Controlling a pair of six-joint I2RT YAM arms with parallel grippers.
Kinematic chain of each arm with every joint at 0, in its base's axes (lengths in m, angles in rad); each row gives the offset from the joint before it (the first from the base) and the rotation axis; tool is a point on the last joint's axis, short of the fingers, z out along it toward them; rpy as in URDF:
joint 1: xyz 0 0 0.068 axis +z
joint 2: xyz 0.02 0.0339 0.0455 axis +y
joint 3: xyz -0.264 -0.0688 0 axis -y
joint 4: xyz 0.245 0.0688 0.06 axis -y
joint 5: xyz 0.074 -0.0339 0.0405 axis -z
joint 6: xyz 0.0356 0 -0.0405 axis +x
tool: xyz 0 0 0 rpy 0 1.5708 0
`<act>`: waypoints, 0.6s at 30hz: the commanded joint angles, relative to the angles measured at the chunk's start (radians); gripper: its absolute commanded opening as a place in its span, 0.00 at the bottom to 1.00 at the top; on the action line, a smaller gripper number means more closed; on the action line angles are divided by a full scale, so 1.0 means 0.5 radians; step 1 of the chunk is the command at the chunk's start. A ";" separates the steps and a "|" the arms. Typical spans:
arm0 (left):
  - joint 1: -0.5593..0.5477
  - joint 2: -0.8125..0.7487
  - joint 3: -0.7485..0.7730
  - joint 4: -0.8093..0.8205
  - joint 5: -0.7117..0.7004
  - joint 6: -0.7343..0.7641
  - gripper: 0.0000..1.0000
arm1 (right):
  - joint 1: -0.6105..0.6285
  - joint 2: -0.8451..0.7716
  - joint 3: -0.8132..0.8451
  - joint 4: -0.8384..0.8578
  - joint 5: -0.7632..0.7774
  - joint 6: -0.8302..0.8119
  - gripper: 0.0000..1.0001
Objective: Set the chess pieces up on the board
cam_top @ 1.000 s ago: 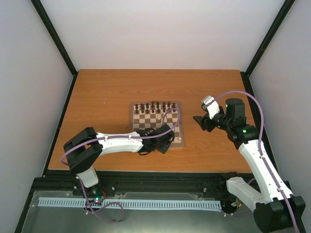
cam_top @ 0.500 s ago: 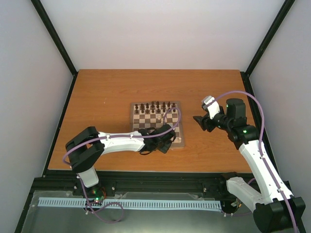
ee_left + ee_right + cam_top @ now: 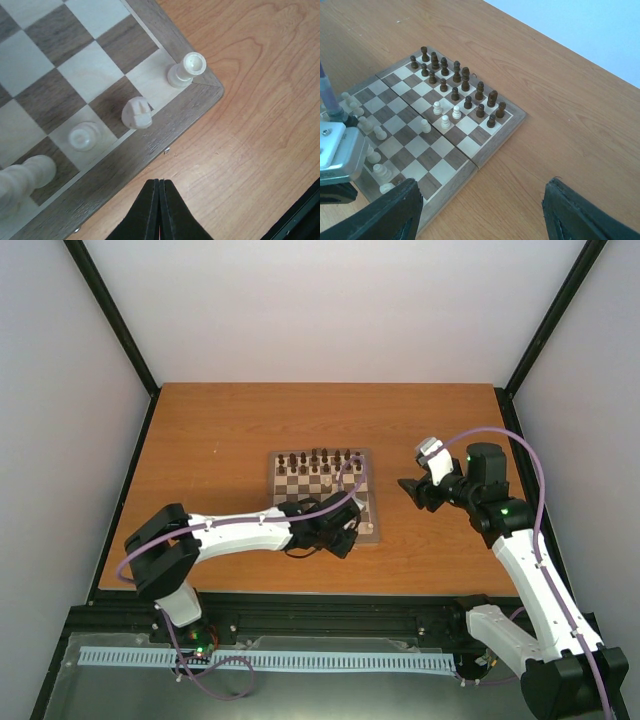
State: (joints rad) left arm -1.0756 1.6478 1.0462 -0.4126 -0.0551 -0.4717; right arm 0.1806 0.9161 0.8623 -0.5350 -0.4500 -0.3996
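Hovering L tool (image 3: 159, 184) pressed together just off board (image 3: 120, 162) corner nr cream pieces (image 3: 137, 113) | R tool (image 3: 481, 205) spread, well apart

we see bare table (image 3: 570, 115) right of the board (image 3: 470, 146), dark pieces (image 3: 465, 82) crowding its far rows, left arm (image 3: 240, 530) lying across its near edge, middle squares mostly open

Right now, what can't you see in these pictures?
- Top view: the left arm covers the board's near rows; pieces there are hidden, others too small to name.
- Left wrist: a cream piece is cut off by the left edge.
- Right wrist: the left arm hides part of the board's left side.
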 commanded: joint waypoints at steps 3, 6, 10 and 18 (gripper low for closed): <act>-0.030 0.122 0.127 0.074 0.093 0.015 0.01 | -0.033 -0.034 -0.007 0.006 -0.037 0.004 0.67; -0.028 0.148 0.151 0.077 0.074 0.020 0.01 | -0.033 -0.034 -0.004 0.004 -0.042 0.003 0.67; -0.029 0.190 0.176 0.078 0.048 0.021 0.01 | -0.034 -0.038 -0.004 0.004 -0.045 0.002 0.67; -0.029 0.254 0.222 0.083 -0.008 0.026 0.01 | -0.036 -0.040 -0.004 0.003 -0.048 -0.001 0.67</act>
State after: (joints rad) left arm -1.0767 1.7542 1.1118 -0.3893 -0.0380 -0.4709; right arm 0.1719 0.9138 0.8623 -0.5354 -0.4572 -0.3996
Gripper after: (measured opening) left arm 0.009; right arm 0.671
